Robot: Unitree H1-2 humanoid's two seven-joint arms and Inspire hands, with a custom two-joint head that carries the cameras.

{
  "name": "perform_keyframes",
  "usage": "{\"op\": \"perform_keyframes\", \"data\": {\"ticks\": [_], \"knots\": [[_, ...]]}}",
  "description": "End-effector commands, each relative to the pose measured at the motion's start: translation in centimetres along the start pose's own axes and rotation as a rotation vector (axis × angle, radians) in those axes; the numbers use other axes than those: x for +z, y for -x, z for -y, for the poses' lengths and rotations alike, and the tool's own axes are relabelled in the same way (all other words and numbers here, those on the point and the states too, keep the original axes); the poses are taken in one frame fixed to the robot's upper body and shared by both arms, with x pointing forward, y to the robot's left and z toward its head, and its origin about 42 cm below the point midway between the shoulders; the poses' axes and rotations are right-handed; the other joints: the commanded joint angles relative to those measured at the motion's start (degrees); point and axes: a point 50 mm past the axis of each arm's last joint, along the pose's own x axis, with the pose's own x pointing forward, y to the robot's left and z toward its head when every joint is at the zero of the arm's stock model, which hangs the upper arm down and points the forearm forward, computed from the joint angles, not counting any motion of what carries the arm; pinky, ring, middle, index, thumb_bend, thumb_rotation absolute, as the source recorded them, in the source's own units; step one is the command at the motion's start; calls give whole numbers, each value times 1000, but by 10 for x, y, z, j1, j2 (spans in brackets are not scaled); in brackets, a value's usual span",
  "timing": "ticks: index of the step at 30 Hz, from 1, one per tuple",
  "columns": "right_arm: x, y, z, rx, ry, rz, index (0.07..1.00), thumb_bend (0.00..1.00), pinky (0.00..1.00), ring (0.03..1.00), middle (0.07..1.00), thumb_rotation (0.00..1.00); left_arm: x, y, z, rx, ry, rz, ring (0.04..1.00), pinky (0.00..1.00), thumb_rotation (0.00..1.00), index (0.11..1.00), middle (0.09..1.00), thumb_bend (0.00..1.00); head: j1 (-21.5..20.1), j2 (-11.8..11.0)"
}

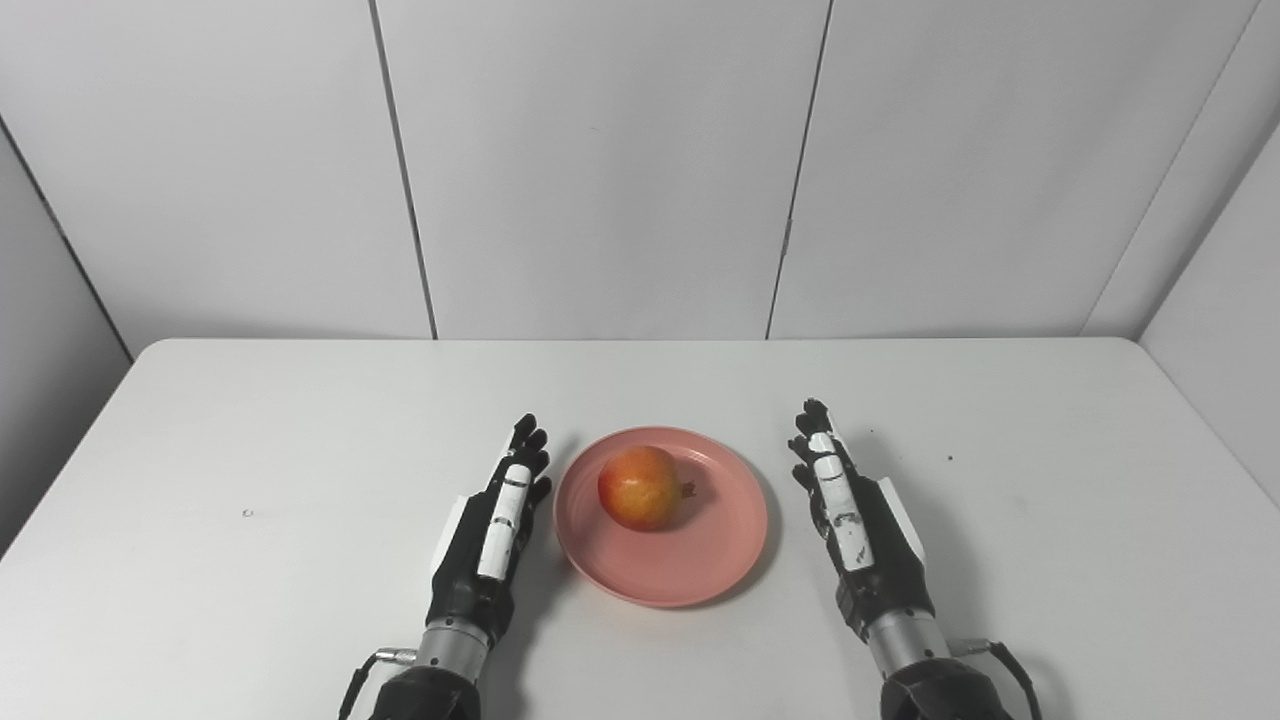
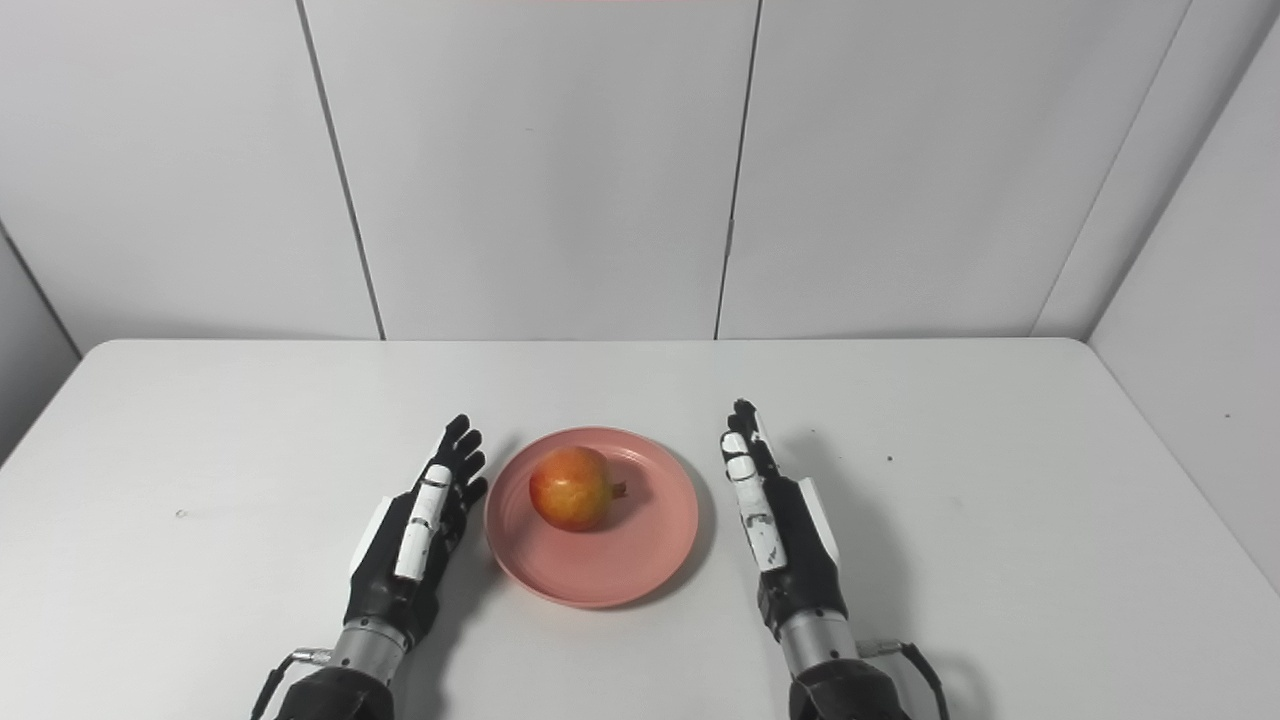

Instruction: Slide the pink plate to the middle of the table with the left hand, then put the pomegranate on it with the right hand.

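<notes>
The pink plate (image 1: pixel 700 560) lies near the middle of the white table, toward the front. A red-orange pomegranate (image 1: pixel 641 487) rests on its left half, the stem end pointing right. My left hand (image 1: pixel 493 525) lies just left of the plate, fingers stretched forward and apart, holding nothing; its fingertips are close to the rim. On the other side, my right hand (image 1: pixel 852 515) stands a short gap from the plate, fingers straight and empty.
The white table (image 1: pixel 300 450) runs to a back edge against grey wall panels (image 1: pixel 600 170), with angled side panels at both ends. A few small dark specks (image 1: pixel 950 459) mark the surface at right.
</notes>
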Motion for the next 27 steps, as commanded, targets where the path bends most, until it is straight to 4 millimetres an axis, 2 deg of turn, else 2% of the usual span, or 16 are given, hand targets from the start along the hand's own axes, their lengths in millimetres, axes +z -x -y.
{"op": "perform_keyframes", "data": {"ticks": [1,8,16,27], "knots": [[9,-2,-3,-1,-28,63,1000,303,1000,1000,1000,1000,8,-1,2,-3,-8,54,1000,1000,1000,1000,1000,416,1,0],[3,0,-4,-7,-64,52,1000,251,1000,1000,1000,1000,5,-1,5,-10,-15,56,1000,1000,1000,1000,1000,407,2,0],[-3,5,-3,-4,-77,35,1000,303,1000,997,1000,1000,3,0,6,-9,-20,69,1000,1000,1000,1000,1000,396,0,-1],[-4,6,-5,-4,-86,35,1000,305,1000,996,1000,1000,5,1,7,-4,-34,77,1000,1000,1000,1000,1000,407,0,3]]}}
